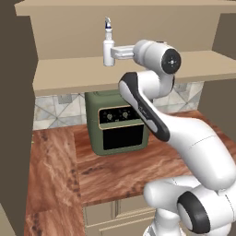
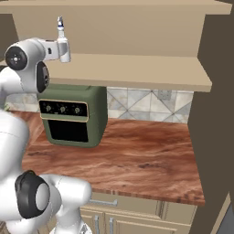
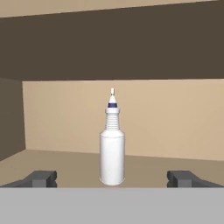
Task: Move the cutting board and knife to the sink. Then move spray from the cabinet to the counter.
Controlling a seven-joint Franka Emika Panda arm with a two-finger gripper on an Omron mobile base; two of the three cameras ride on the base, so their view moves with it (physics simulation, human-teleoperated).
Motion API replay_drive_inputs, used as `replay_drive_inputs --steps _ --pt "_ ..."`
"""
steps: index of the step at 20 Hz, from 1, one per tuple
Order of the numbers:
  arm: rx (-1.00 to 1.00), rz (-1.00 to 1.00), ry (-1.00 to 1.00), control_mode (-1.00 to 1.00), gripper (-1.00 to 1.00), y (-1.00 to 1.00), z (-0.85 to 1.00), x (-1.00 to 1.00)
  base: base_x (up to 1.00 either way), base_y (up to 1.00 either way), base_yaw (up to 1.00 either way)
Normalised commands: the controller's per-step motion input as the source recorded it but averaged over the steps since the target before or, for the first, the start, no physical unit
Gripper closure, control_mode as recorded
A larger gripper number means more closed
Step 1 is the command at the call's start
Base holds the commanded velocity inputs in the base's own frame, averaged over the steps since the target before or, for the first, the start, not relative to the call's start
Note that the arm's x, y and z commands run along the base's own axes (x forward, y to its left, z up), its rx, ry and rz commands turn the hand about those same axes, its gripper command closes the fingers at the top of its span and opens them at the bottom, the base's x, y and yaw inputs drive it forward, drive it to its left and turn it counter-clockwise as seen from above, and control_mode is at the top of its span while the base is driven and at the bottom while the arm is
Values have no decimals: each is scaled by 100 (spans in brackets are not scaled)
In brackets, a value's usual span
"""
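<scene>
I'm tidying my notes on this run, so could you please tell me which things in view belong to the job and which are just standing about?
Belonging to the job:
- slim white spray bottle, upright on the shelf
- plain tan open cabinet
- glossy red-brown wooden counter
- open pincer, facing the bottle

Just standing about:
- boxy green countertop oven
- grey patterned tile backsplash

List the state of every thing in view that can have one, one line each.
spray: upright on the cabinet shelf, centred between the fingertips, not gripped.
gripper: open wide, level with the middle of the bottle's body.
cabinet: doorless, shelf bare apart from the bottle.
toaster oven: door closed, standing on the counter under the shelf.
counter: drawers below it shut.
</scene>
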Motion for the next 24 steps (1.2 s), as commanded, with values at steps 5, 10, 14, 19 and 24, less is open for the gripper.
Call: replay_drive_inputs --steps 5,10,14,19,24 --pt "0 0 0 -100 -100 4 -6 28 0 0 0" --pt "0 0 0 -100 -100 2 -4 25 0 0 0" --pt "0 0 0 -100 -100 2 -1 21 0 0 0" --pt "0 0 0 -100 -100 8 -3 20 0 0 0" --pt "0 0 0 -100 -100 8 -2 23 0 0 0"
